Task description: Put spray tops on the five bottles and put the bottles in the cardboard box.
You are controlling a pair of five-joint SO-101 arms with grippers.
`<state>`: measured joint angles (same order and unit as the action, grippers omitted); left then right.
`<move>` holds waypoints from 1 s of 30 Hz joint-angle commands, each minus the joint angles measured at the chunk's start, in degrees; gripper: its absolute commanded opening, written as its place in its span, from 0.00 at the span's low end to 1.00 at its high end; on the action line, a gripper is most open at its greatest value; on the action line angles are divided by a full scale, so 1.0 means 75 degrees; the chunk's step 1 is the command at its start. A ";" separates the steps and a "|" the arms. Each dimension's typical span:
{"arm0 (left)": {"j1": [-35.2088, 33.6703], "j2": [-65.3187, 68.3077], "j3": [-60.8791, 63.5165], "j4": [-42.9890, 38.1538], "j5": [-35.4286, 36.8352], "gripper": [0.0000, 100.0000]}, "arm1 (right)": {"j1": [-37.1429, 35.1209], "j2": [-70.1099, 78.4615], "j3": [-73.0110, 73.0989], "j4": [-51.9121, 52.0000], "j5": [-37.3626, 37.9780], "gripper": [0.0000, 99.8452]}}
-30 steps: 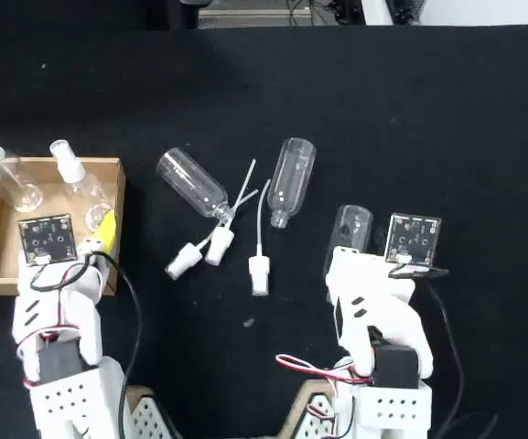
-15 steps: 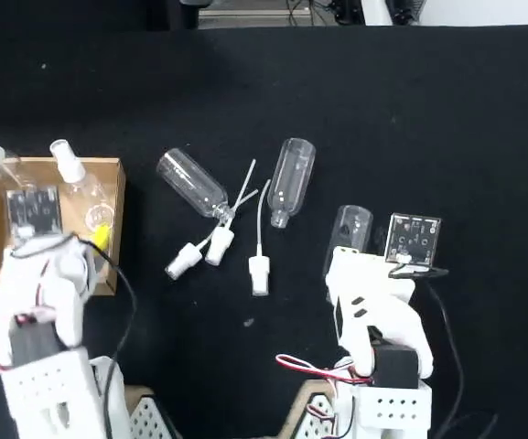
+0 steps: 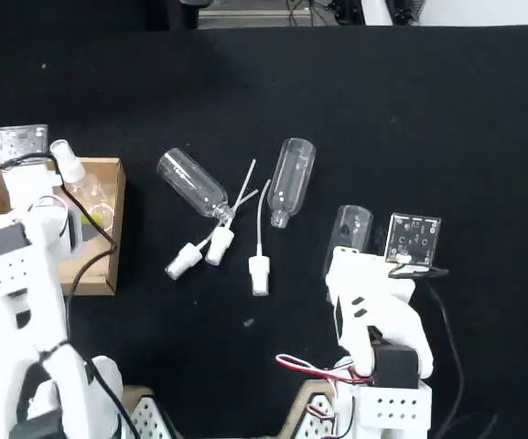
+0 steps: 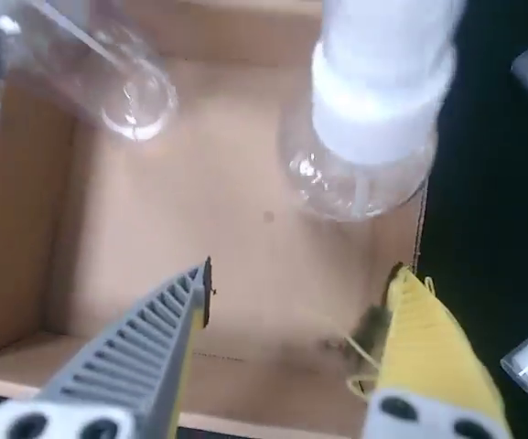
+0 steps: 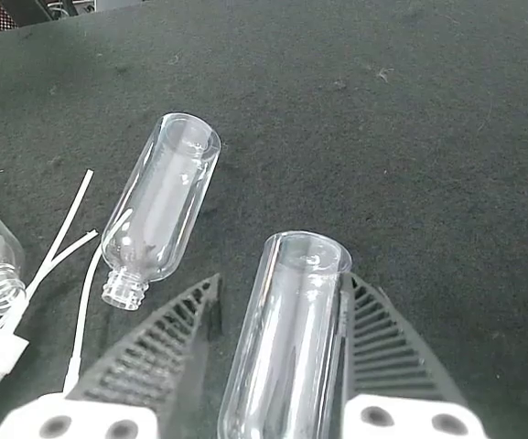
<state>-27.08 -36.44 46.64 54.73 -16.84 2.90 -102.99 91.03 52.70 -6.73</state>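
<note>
The high camera looks steeply down on the black cloth-covered bench (image 3: 428, 110). The left wrist camera faces down, close, past grey and yellow fingers (image 4: 149, 343) into the shallow brown cardboard box (image 4: 236, 229), shared with the high view. The right wrist camera looks low along the bench between grey ribbed fingers (image 5: 154, 352); the lying clear plastic bottle (image 5: 158, 210) beyond shows from above too.

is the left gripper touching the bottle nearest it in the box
Apart. Left wrist view shows bare box floor between the open left gripper and that bottle.
</note>
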 commanded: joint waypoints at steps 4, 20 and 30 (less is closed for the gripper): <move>-0.0041 0.0680 -0.0639 -0.0059 -0.0117 0.29 | -0.0012 -0.0733 -0.0064 0.0012 0.0023 0.17; 0.0076 0.1078 -0.0779 0.0176 -0.0129 0.11 | -0.0012 -0.0733 -0.0064 0.0012 0.0023 0.17; 0.0393 0.1078 -0.0334 -0.0586 -0.0070 0.11 | -0.0012 -0.0733 -0.0064 0.0012 0.0023 0.17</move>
<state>-24.97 -28.35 43.91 53.41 -17.45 2.90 -102.99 91.03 52.70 -6.73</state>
